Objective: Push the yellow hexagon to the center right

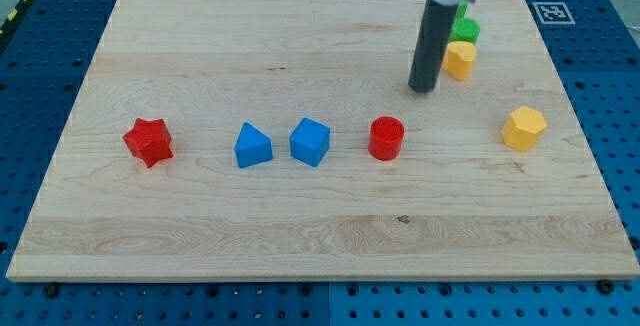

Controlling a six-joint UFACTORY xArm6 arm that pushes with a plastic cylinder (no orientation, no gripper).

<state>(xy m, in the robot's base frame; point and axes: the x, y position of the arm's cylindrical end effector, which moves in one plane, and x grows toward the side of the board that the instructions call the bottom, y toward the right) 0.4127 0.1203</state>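
The yellow hexagon (524,127) lies near the view's right edge of the wooden board, at mid height. My tip (423,89) rests on the board up and to the left of it, well apart. A second yellow block (459,60) sits just right of the rod, with a green block (465,31) right behind it, toward the view's top. The rod's upper part hides some of the green block.
A red cylinder (386,138) lies below my tip. Left of it, in a row, are a blue cube (310,142), a blue triangle-like block (252,146) and a red star (148,142). The wooden board (300,236) sits on a blue perforated table.
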